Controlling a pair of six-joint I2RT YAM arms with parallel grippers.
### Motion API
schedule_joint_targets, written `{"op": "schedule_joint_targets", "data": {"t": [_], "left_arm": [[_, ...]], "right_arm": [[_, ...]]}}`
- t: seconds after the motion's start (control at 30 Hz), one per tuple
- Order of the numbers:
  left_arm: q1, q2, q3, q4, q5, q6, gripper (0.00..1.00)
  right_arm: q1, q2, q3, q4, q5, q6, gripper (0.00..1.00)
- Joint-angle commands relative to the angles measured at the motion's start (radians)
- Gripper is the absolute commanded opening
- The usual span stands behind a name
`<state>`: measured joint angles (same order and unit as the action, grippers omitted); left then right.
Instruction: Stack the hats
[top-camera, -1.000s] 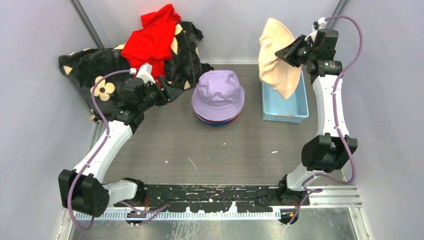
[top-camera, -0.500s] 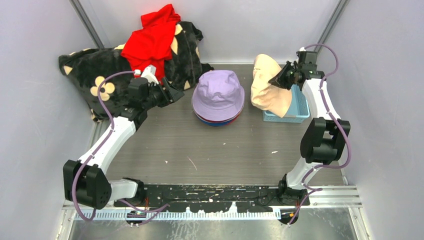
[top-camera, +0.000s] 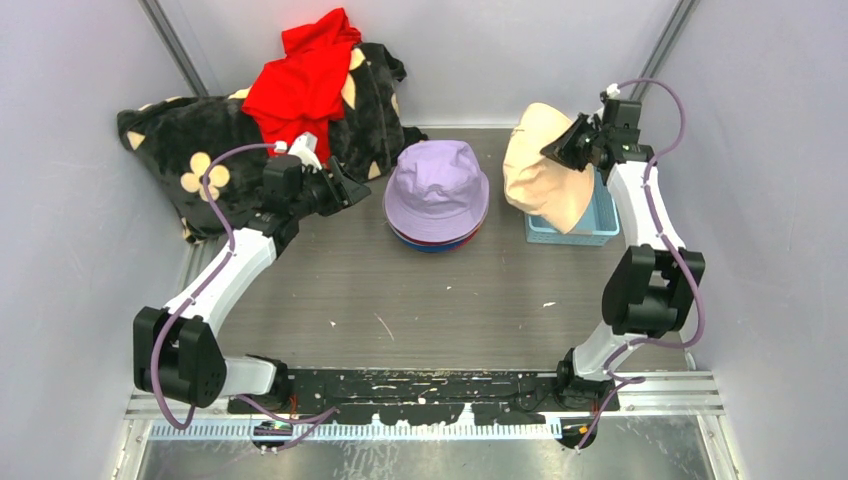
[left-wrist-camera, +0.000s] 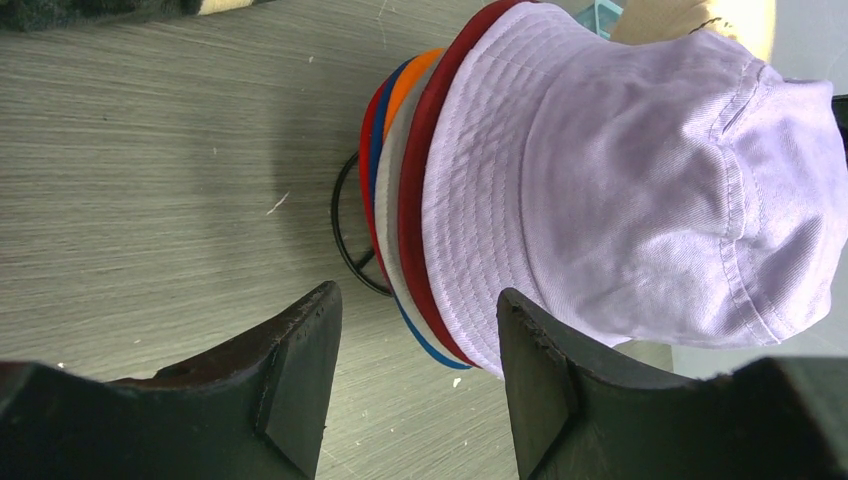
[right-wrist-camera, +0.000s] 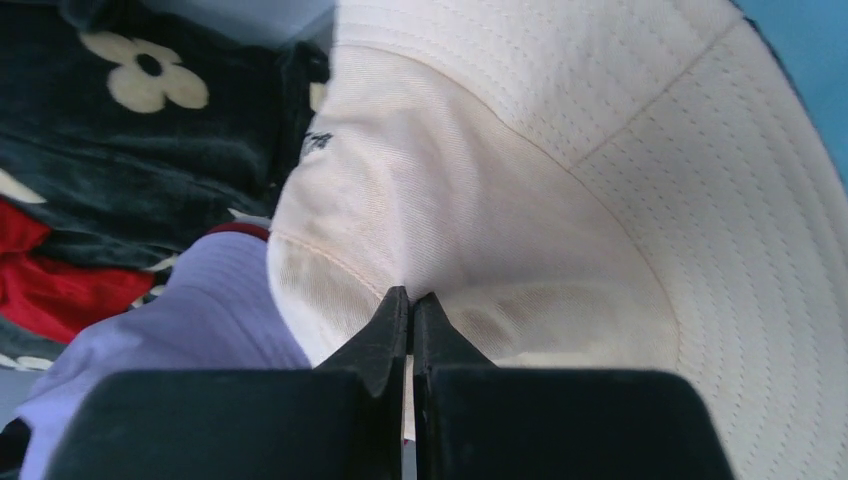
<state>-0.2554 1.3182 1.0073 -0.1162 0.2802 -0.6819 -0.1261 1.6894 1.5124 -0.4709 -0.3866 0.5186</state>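
My right claw (right-wrist-camera: 408, 305) is pinched shut on a fold of the cream hat (top-camera: 545, 185), holding it by one side so the rest hangs loose and open, ready, I judge, to settle over a rounded crown. The hat hangs in the air above the blue basket (top-camera: 592, 228) at the far right of the bench (top-camera: 400, 290), just right of the stack (left-wrist-camera: 412, 150), which the lilac hat (top-camera: 437, 180) tops. My left claw (left-wrist-camera: 415, 300) is spread wide, holding nothing, just left of the stack, near enough to steady it. At far left lie the black flowered blanket (top-camera: 190, 140) and red garment (top-camera: 300, 80), outside this job.
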Motion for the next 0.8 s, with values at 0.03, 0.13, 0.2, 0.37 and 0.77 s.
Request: {"op": "schedule_joint_targets", "data": {"t": [0.03,0.13,0.2,0.37,0.77], "left_arm": [[-0.004,0.004,0.019,0.053,0.015,-0.014,0.59],[-0.005,0.002,0.02,0.059,0.021,-0.019,0.58],[-0.005,-0.006,0.019,0.059,0.024,-0.021,0.58],[-0.005,-0.039,0.017,0.055,0.021,-0.019,0.58],[-0.004,-0.143,0.008,0.04,0.025,-0.027,0.59]], "right_arm": [[0.0,-0.195,0.065,0.153,-0.061,0.031,0.01],[0.0,-0.246,0.091,0.207,-0.095,0.079,0.01],[0.0,-0.249,0.125,0.237,-0.138,0.121,0.01],[0.003,-0.214,0.207,0.367,-0.281,0.277,0.01],[0.076,-0.127,0.37,0.744,-0.496,0.676,0.01]]}}
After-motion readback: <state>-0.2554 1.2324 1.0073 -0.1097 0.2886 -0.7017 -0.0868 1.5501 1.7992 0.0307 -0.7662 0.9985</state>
